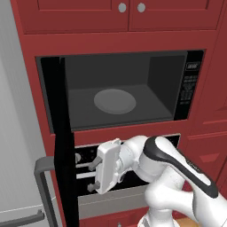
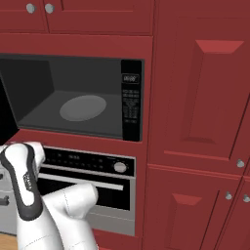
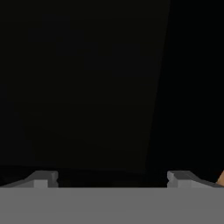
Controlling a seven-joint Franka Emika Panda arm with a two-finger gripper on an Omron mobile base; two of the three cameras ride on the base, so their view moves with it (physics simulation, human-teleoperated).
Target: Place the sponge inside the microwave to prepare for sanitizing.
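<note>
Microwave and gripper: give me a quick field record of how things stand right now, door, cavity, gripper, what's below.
microwave door: swung fully open to the left, seen edge-on
microwave cavity: grey, lit, nothing resting on the turntable plate
button panel: on the microwave's right side
gripper: open, nothing between the fingers, pointing left at the open door, below the cavity
sponge: not located
oven: directly under the microwave, closed, bar handle across its front
upper cabinets: closed, two round knobs

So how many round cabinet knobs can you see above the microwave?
2: left knob and right knob, side by side on the red doors over the open microwave. Others may sit outside the frame.
</note>
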